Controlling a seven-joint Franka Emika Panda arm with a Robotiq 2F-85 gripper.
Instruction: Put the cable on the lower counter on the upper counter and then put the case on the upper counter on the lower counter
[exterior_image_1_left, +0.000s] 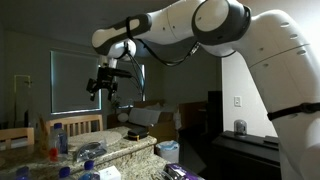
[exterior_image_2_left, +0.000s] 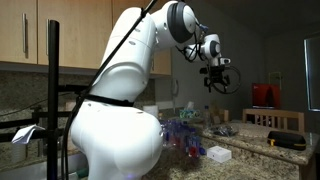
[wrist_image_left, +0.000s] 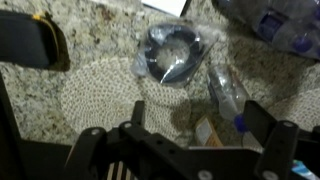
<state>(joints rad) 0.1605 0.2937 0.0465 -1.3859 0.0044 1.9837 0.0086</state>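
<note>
One coiled cable (wrist_image_left: 172, 55), one black case (wrist_image_left: 25, 40), two woven mats (wrist_image_left: 100, 95).

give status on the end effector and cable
End effector open, empty, raised above cable. Cable coiled on mat, not gripped. Bottles close by, not blocking.

No text, label, brand or number can be read in any of the views.

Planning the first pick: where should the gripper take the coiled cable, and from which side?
From straight above: the coiled cable lies flat on the granite counter, seemingly in a clear bag. Pinch across one side of the ring, one finger in the central hole, one outside. The open gripper hangs over it.
</note>
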